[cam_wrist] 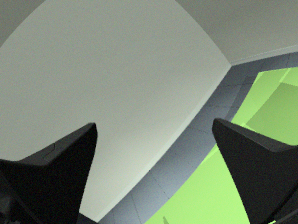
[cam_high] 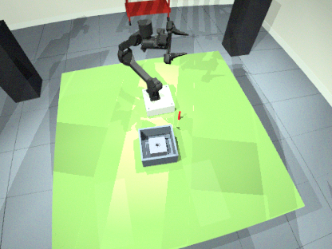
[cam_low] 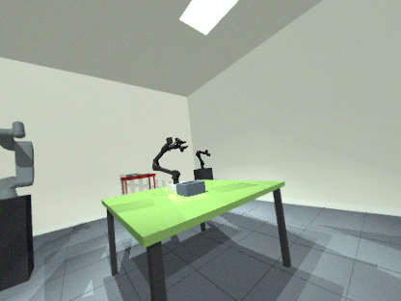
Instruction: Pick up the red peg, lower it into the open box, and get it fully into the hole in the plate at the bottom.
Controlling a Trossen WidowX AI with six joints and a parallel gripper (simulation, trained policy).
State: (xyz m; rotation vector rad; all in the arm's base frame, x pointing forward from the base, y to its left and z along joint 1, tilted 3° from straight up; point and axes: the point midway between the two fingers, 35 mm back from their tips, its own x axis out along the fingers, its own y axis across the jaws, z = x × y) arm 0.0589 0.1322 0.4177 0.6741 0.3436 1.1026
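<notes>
A small red peg (cam_high: 179, 115) stands on the green table to the right of the white base block, in the top view. The open grey box (cam_high: 160, 161) (cam_low: 191, 189) sits on the table in front of the base. A white plate (cam_high: 152, 149) with a small dark hole lies at its bottom. My gripper (cam_high: 187, 44) (cam_low: 186, 144) (cam_wrist: 156, 127) is open and empty, raised high above the table and far from the peg and the box. The peg is not seen in the wrist view.
The arm's white base block (cam_high: 160, 108) stands on the green table (cam_high: 223, 179) (cam_low: 202, 210) behind the box. Dark pillars stand beyond the table, and a red cart (cam_high: 148, 8) (cam_low: 138, 177) is behind. Another small arm on a pedestal (cam_low: 203, 174) is farther back.
</notes>
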